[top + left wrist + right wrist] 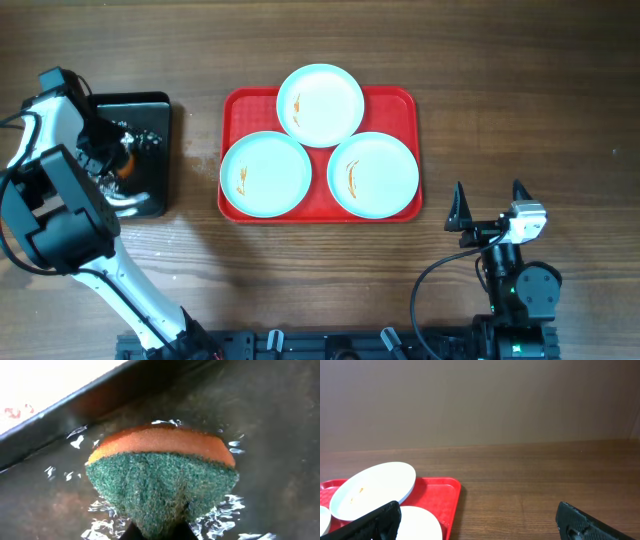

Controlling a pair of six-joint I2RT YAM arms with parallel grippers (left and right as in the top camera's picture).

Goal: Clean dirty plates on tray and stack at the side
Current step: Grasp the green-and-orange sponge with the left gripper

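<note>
2 arms — left claw (118, 150) down pinching sponge (160, 475), right claw (488, 192) spread wide.

Brown wood-grain table (520, 90), low sheen. Red tray (395, 108): smooth plastic, slight shine. Plates (320, 105): glossy, glazed look, with thin dull orange-brown smears. Far left, black tray (155, 108): glossy, wet, bright glints. Sponge (162, 485): rough green scouring fibre, finer orange foam layer.

Left fingers (131, 534) cropped, mostly behind sponge (162, 480).
</note>
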